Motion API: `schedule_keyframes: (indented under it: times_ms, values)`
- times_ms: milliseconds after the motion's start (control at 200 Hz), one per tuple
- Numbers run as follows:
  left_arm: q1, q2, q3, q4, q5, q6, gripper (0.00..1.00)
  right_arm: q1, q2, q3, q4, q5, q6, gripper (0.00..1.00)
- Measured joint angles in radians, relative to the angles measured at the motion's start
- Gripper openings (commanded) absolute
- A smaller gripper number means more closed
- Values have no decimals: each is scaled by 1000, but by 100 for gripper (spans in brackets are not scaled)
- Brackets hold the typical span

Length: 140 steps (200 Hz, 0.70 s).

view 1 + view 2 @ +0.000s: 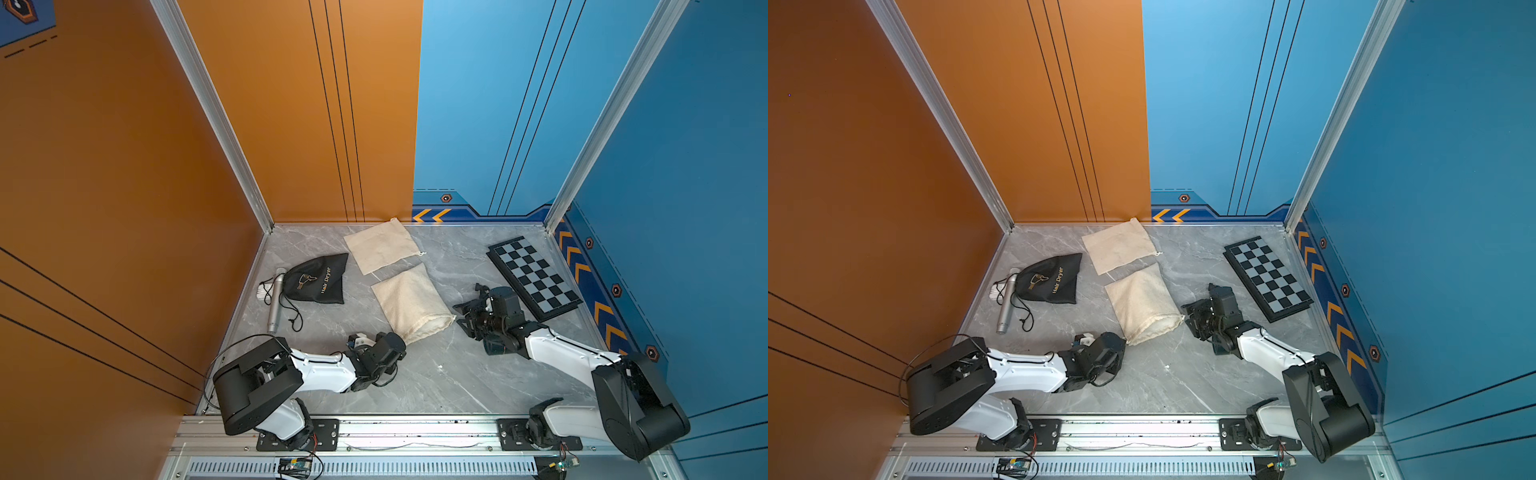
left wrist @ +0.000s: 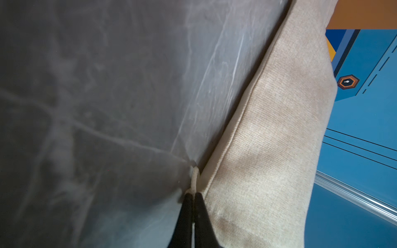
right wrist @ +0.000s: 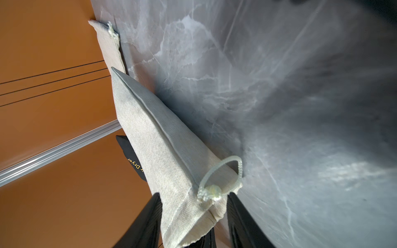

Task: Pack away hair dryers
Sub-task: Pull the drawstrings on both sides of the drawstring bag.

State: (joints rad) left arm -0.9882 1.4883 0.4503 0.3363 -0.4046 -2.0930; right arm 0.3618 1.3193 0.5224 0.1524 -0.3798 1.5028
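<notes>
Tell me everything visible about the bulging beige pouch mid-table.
The bulging beige pouch is woven cloth, plump as if filled, lying on the grey marble table, contents hidden. Its gathered mouth faces the robot. The left gripper is shut on a cord at one mouth corner; the right gripper, fingers open, straddles the other, where a knotted drawstring loop sticks out.

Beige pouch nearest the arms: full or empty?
Full, apparently: the near beige pouch bulges, while the far beige pouch lies flat. Contents hidden.

Showing plain beige weave on the bulging cloth pouch (image 3: pixel 154 146) between black jaws, black-and-grey checks on the flat board (image 1: pixel 534 277) near them.
</notes>
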Motion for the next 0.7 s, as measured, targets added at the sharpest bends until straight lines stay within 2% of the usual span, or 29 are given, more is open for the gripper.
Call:
schedule_keyframes:
  times_ms: [370,701]
  values:
    - [43,-64,-25,16,-4,0,0,11,-19,32,-132,18,-68,49]
    - [72,-96,-47,16,-3,0,0,13,120,83,-122,16,-62,48]
